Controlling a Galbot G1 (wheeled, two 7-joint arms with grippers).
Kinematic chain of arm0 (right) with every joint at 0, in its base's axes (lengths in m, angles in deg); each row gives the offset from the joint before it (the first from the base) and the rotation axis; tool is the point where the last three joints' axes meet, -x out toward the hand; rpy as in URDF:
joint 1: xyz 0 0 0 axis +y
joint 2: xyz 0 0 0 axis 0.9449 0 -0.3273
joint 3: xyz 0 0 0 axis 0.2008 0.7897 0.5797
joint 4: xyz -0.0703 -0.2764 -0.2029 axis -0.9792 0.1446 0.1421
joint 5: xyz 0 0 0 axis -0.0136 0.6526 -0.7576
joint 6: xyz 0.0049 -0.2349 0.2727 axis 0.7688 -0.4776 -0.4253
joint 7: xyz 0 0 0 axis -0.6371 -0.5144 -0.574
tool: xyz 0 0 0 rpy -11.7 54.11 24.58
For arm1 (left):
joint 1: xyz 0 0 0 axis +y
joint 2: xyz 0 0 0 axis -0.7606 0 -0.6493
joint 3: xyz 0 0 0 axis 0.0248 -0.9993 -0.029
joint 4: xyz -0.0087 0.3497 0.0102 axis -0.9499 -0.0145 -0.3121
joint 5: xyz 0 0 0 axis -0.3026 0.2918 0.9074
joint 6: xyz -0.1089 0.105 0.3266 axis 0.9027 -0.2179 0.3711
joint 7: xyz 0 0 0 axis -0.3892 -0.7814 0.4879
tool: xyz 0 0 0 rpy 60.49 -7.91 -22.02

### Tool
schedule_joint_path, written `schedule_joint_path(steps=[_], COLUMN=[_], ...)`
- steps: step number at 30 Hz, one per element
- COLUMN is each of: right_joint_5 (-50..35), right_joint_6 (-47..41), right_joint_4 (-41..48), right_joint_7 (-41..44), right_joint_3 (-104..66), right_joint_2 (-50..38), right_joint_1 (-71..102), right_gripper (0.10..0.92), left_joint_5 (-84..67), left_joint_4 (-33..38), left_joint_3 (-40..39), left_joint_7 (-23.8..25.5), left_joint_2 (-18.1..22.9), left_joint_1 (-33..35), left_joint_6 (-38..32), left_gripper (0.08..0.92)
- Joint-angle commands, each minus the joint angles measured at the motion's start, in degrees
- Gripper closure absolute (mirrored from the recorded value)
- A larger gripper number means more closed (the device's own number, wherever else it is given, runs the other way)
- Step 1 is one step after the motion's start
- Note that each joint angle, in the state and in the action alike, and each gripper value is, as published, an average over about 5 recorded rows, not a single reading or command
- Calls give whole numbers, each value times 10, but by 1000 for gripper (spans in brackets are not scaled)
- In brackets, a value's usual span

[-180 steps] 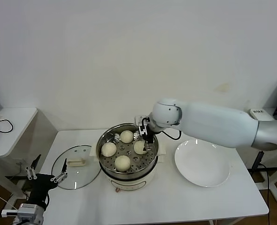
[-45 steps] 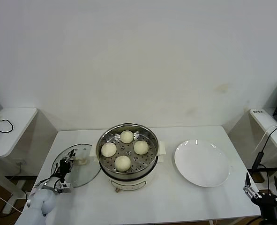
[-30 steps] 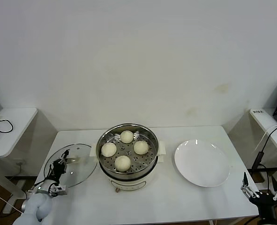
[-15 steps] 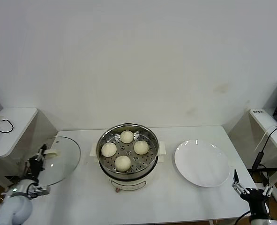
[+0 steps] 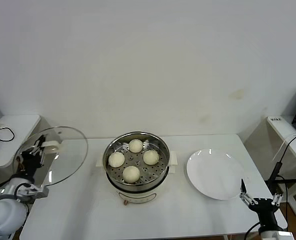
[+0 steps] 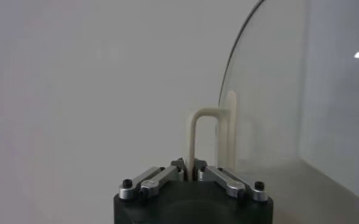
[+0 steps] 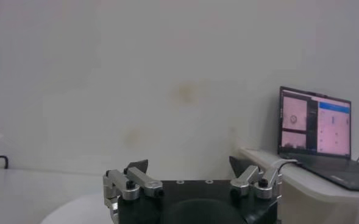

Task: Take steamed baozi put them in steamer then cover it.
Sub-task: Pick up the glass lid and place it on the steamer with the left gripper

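**Observer:** Left hand (image 5: pixel 36 148) is clamped on the cover (image 5: pixel 51 155) by its cream-white handle (image 6: pixel 211 137) — you can see the fingers pinched tight on the handle loop in the left wrist view. You have the glass lid lifted clear of the desk (image 5: pixel 188 215), standing tilted nearly on edge, out past the desk's left end and well apart from the steamer (image 5: pixel 136 165).

**Operator:** And the buns?

**Observer:** All four steamed baozi (image 5: pixel 130 173) sit on the perforated tray inside the steamer, spaced apart, none touching. The pot is uncovered and stands near the middle of the desk on its white base.

**Operator:** Right side?

**Observer:** Your right hand (image 5: pixel 258 199) hovers well above the desk's front right corner, fingers spread wide and holding nothing — the right wrist view shows both fingers well apart. It is just beside the white plate (image 5: pixel 215 173), not touching it. The plate lies flat to the right of the steamer.
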Motion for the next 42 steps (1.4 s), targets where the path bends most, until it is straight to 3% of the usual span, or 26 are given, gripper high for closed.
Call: schedule_joint_path(steps=[1,10,27,42], right_joint_5=[34,83,107,109], right_joint_6=[0,-1,2,5], right_joint_4=[-4,-3,22,28], right_joint_7=[0,-2,-3,-3], right_joint_3=[28,68,109,113], right_joint_2=[1,5,13,14], right_joint_1=[-4,-12,-28,-27], right_gripper=[203,203,203,203], left_joint_5=[-14,111,262,294], left_joint_4=[116,74,15,-14], left_joint_3=[-175,-308,-367,-406], left_joint_7=[64,105,147,152], left_joint_2=[-39,62,217,263], left_joint_1=[-102,-171,-221,-220], left_joint_6=[125,164,179,180], left_gripper=[852,852,852,852])
